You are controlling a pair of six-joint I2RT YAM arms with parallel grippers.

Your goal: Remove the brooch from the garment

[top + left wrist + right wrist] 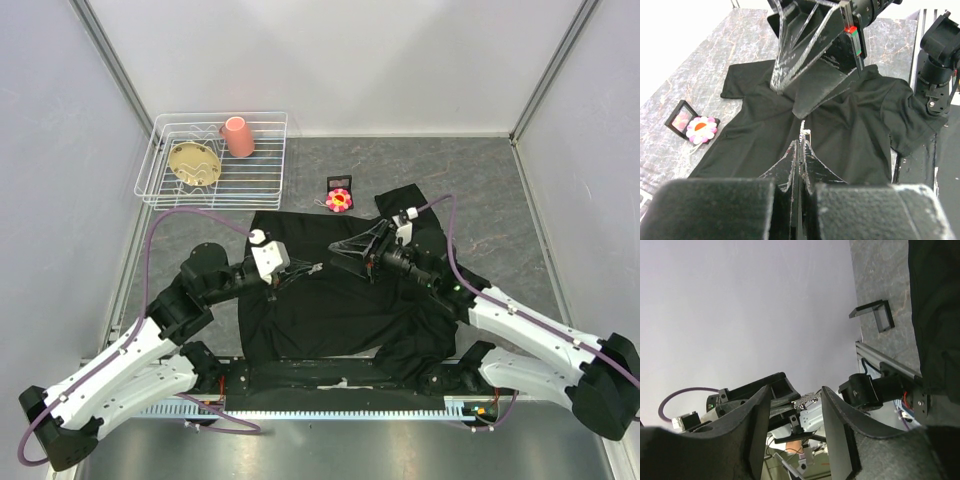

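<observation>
- Two sets of fingers faced each other over the middle of the garment, a black shirt spread flat on the bench just beyond the arm bases. Lying flat, it left the cloth open to both arms.
- The left fingers were pressed together high over the shirt, with a pale speck at their tips. The speck was too small to name, but it may have been the brooch, pinched for lifting away.
- The right fingers hung spread just opposite, gripping nothing visible, seemingly placed to steady the cloth or take over.
- Just past the shirt's far edge, off the cloth, a pink-and-white flower trinket rested against a small black case. It could equally have been the brooch, already off.
- Farther left, a white wire rack held a pink cup and a tan dish.
- The bench top was grey and marbled, and pale blank walls with metal posts closed it in.
</observation>
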